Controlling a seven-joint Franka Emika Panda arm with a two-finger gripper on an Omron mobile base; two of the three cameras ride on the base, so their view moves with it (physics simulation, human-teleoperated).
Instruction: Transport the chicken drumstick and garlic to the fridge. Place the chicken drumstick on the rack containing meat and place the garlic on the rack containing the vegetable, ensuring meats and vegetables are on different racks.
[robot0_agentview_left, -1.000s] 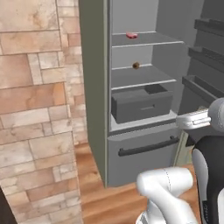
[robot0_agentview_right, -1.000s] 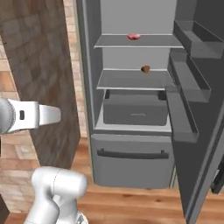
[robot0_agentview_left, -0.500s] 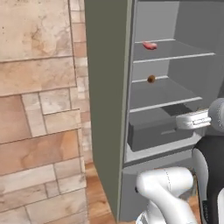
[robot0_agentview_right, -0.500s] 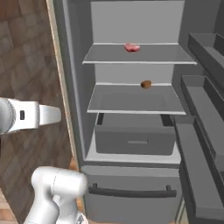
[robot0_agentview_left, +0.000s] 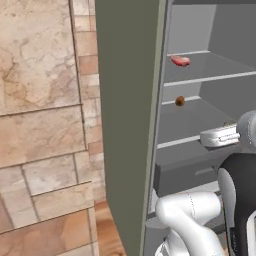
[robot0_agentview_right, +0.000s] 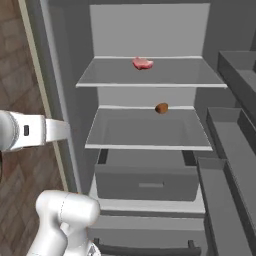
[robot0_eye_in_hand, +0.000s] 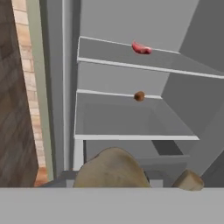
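I hold the drumstick (robot0_eye_in_hand: 111, 168) in the gripper, low before the open fridge (robot0_agentview_right: 150, 30). I should lift it to the top rack (robot0_agentview_right: 115, 75) and set it beside the meat (robot0_agentview_right: 143, 63).

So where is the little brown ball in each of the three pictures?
Left base view: the brown ball sits at the back of the lower shelf, right of centre.
Right base view: the ball is at the back of the lower shelf, near the middle.
Hand view: the ball is above centre.
Shared landmark: the pink meat, one shelf higher.
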